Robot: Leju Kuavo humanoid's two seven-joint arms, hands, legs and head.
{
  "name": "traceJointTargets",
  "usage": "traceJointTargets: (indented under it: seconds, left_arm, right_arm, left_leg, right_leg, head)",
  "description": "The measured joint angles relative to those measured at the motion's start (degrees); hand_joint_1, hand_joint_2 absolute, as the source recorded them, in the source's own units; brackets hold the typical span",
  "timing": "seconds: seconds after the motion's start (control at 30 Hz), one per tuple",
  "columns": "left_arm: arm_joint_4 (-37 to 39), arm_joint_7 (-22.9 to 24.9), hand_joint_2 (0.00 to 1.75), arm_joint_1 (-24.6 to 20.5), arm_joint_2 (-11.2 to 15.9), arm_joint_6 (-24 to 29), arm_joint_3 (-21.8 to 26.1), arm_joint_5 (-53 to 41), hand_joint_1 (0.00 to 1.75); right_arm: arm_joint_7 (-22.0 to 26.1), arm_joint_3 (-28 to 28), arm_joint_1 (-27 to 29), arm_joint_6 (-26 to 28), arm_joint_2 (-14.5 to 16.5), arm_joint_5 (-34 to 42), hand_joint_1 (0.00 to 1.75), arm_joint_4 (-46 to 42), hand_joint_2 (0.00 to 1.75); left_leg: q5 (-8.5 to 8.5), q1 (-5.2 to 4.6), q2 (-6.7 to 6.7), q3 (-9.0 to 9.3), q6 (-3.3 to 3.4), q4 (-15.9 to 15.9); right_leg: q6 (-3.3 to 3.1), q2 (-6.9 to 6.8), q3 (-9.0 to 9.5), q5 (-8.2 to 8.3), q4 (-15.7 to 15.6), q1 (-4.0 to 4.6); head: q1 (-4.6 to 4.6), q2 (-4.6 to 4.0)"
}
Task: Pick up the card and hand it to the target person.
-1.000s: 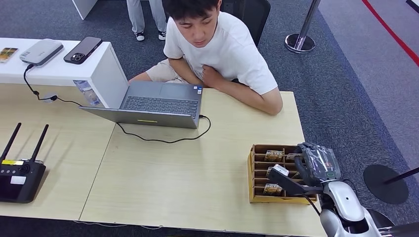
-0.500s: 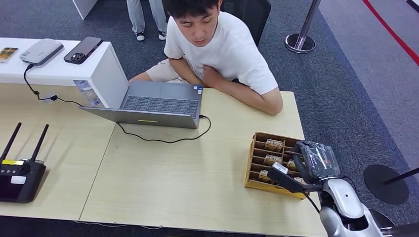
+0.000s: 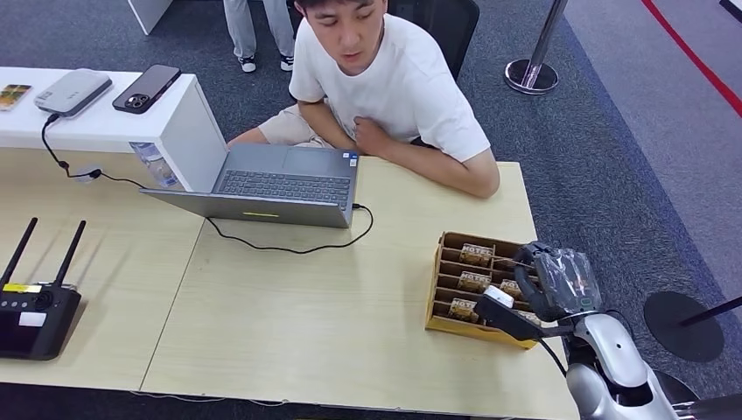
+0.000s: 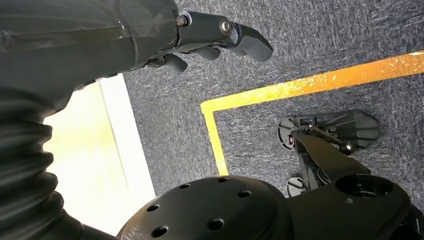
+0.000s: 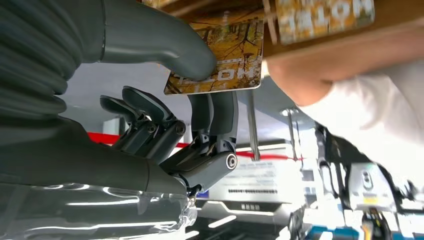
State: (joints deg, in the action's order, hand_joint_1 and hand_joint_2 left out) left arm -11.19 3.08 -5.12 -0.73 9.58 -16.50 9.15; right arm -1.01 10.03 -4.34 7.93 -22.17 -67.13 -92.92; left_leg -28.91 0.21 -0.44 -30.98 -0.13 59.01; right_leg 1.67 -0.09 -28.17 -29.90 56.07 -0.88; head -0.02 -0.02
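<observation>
Over at the card box point(image 3: 451, 302), right hand point(image 3: 525, 293) is pinching a hotel card point(image 5: 220, 55), thumb-on-top, probably to slide it free.

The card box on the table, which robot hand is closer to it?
The right hand. It is right at the card box, pinching a card between thumb and fingers. The left hand hangs off the table, over the carpet.

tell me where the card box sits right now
In the head view the card box sits on the table's near right corner, at the right hand, right of the laptop.
</observation>
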Motion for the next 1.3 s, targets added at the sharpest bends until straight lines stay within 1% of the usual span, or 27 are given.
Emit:
traceJointTargets:
  seconds: [0.17, 0.37, 0.47, 0.57, 0.7, 0.87, 0.93, 1.1, 1.2, 1.3]
  left_arm:
    - [0.0, -0.02, 1.75, 0.03, 0.01, -0.28, 0.03, 0.15, 0.0]
    - [0.0, -0.11, 1.75, 0.04, 0.01, -0.38, 0.04, 0.15, 0.0]
    - [0.0, -0.28, 1.75, 0.04, 0.01, -0.44, 0.02, -0.05, 0.0]
    - [0.0, -0.41, 1.75, 0.0, 0.01, -0.51, -0.05, -0.66, 0.0]
    - [0.0, 0.1, 1.75, -0.3, 0.01, -0.6, -0.33, -1.61, 0.0]
    - [0.0, 0.73, 1.75, -0.66, 0.01, -0.63, -0.85, -2.16, 0.0]
    - [0.0, 1.0, 1.75, -0.73, 0.01, -0.62, -0.97, -2.2, 0.0]
    - [0.0, 2.02, 1.75, -0.95, 0.02, -0.62, -1.01, -2.3, 0.0]
    - [0.0, 2.33, 1.75, -1.01, 0.03, -0.62, -1.01, -2.31, 0.0]
    - [0.0, 2.38, 1.75, -1.02, 0.03, -0.62, -1.01, -2.31, 0.0]
  right_arm:
    - [2.22, -0.02, -0.21, 3.04, 0.03, 1.57, 1.75, -3.07, 1.75]
    - [3.03, 0.17, -0.59, 3.9, 0.33, 1.73, 1.75, -4.17, 1.75]
    - [3.1, 0.71, -1.09, 4.2, 0.62, 0.42, 1.75, -4.1, 1.75]
    - [2.8, 2.23, -2.6, 6.08, 1.44, -3.42, 1.75, -2.93, 1.75]
    - [1.79, 5.46, -6.43, 11.96, 4.18, -8.57, 1.75, 2.2, 1.75]
    - [1.4, 9.1, -12.66, 19.05, 8.86, -10.72, 1.75, 12.71, 1.75]
    - [1.13, 10.01, -14.87, 20.23, 10.74, -10.98, 1.75, 16.79, 1.75]
    - [0.49, 11.38, -20.45, 20.81, 14.82, -11.16, 1.75, 25.43, 1.75]
    - [0.22, 11.91, -23.3, 21.28, 16.56, -11.5, 1.75, 29.77, 1.75]
    - [-0.4, 12.37, -25.83, 22.86, 17.9, -12.54, 1.75, 33.77, 1.75]
  left_leg:
    - [0.0, 0.0, 0.0, -0.01, 0.0, 0.0]
    - [0.0, 0.0, -0.01, -0.02, 0.0, 0.0]
    - [0.0, 0.0, -0.01, -0.03, 0.0, 0.0]
    - [0.0, 0.0, 0.01, -0.03, 0.0, -0.01]
    - [0.01, 0.01, 0.03, 0.0, 0.0, -0.01]
    - [0.06, 0.02, 0.01, 0.01, 0.03, -0.01]
    - [0.07, 0.02, 0.01, 0.0, 0.03, -0.01]
    - [0.07, 0.01, 0.0, -0.01, 0.03, -0.01]
    - [0.07, 0.01, -0.01, -0.02, 0.03, -0.01]
    - [0.06, 0.01, -0.01, -0.02, 0.03, -0.01]
  right_leg:
    - [0.0, 0.0, 0.0, 0.0, 0.0, 0.0]
    - [0.0, -0.01, 0.01, 0.0, 0.0, 0.0]
    - [0.0, 0.0, 0.01, 0.0, 0.0, 0.0]
    - [0.0, 0.0, 0.01, 0.0, 0.02, 0.01]
    - [0.0, 0.03, 0.01, 0.0, 0.04, 0.01]
    - [0.0, 0.02, 0.02, 0.0, 0.07, 0.02]
    - [0.0, 0.03, 0.02, 0.0, 0.08, 0.01]
    - [0.0, 0.02, 0.01, 0.0, 0.08, 0.0]
    - [0.0, 0.01, 0.01, 0.0, 0.08, 0.0]
    - [0.0, 0.01, 0.0, 0.0, 0.08, 0.0]
  head:
    - [0.0, 0.0]
    - [0.0, 0.0]
    - [0.0, 0.0]
    - [0.0, 0.0]
    - [0.0, 0.0]
    - [0.0, 0.0]
    - [0.0, 0.0]
    - [0.0, 0.0]
    - [0.0, 0.0]
    - [0.0, 0.0]
